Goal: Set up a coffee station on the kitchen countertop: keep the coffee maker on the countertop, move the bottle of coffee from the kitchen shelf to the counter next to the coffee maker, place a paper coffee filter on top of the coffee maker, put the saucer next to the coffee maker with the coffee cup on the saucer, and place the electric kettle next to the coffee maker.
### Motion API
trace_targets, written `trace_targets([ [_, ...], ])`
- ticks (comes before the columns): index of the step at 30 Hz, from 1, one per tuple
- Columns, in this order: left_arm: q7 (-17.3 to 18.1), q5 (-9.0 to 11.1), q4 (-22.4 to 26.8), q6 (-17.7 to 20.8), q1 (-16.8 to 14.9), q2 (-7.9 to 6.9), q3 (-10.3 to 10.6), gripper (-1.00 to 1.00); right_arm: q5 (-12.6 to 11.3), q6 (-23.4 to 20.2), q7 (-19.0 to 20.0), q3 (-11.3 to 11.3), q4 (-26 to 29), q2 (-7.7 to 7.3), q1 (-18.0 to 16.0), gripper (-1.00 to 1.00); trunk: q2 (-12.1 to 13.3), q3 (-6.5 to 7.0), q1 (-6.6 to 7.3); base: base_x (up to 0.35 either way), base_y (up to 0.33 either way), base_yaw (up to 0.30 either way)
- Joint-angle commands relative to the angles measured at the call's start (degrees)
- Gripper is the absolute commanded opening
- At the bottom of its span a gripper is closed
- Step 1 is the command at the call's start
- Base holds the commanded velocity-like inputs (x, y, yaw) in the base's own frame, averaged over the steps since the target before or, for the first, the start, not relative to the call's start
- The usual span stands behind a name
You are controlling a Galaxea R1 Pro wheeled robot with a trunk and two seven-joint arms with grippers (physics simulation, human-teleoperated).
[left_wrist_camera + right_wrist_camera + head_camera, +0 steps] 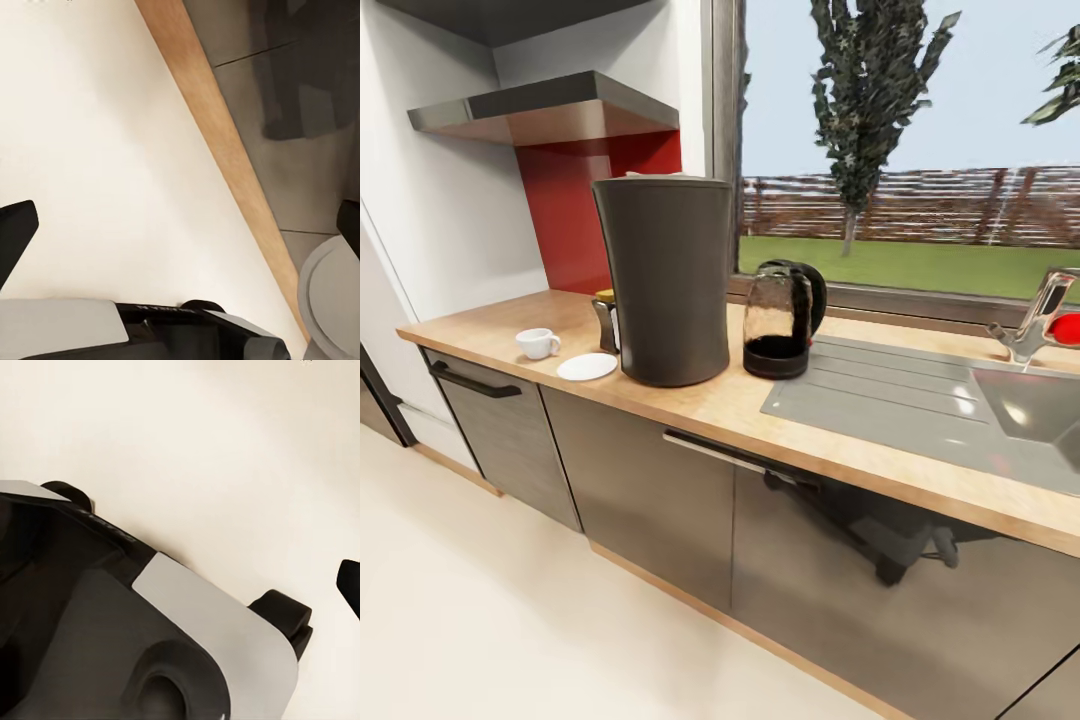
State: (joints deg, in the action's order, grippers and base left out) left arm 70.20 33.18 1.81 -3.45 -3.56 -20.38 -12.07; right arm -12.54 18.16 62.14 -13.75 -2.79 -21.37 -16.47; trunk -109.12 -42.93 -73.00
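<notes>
The table [720, 405] — a long light wood-grain worktop over dark grey cabinet fronts [650, 490] — runs across the head view, with a steel sink [1025, 405] and its ribbed drainboard set into its right end below a window. The coffee maker [665, 280] stands upright near the middle of the table, towards the front edge; something pale lies on its top, too thin to make out. Just beside it towards the sink stands the electric kettle [782, 320], its base touching the drainboard's corner. On the coffee maker's other side, the bottle of coffee [606, 318] stands close against the machine, partly hidden behind it. In front of the bottle lies the saucer [587, 367], near the front edge — bare. The coffee cup [537, 343] sits on the table just beside the saucer, towards the table's left end, apart from it. Above that end hangs the kitchen shelf [545, 108] against a red wall panel.

The left wrist view looks down on pale floor [97, 165] and the wooden plinth below the cabinets; the right wrist view shows floor and the robot's base [112, 630]. Dark finger tips sit at the edges of both views, so I cannot tell how either arm's jaws stand.
</notes>
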Motion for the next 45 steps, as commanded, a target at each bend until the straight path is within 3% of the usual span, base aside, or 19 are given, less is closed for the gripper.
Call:
trace_targets([
  [1,0.12,-0.45,-0.05,-0.37,-0.04,0.00,-0.43,1.00,-0.55,0.30,0.21,-0.48,-0.20,0.01,-0.06,1.00,-0.02,-0.05,0.00,0.100,0.069,0.000],
  [20,0.11,-0.47,-0.05,-0.41,-0.04,-0.01,-0.41,1.00,-0.55,0.30,0.22,-0.48,-0.20,0.01,0.04,1.00,-0.02,0.26,0.00,0.119,0.118,-0.157],
  [45,0.11,-0.46,-0.05,-0.41,-0.04,-0.01,-0.41,1.00,-0.46,0.30,-0.06,-0.55,-0.20,0.10,0.13,1.00,-0.02,0.40,0.00,0.082,0.277,-0.044],
])
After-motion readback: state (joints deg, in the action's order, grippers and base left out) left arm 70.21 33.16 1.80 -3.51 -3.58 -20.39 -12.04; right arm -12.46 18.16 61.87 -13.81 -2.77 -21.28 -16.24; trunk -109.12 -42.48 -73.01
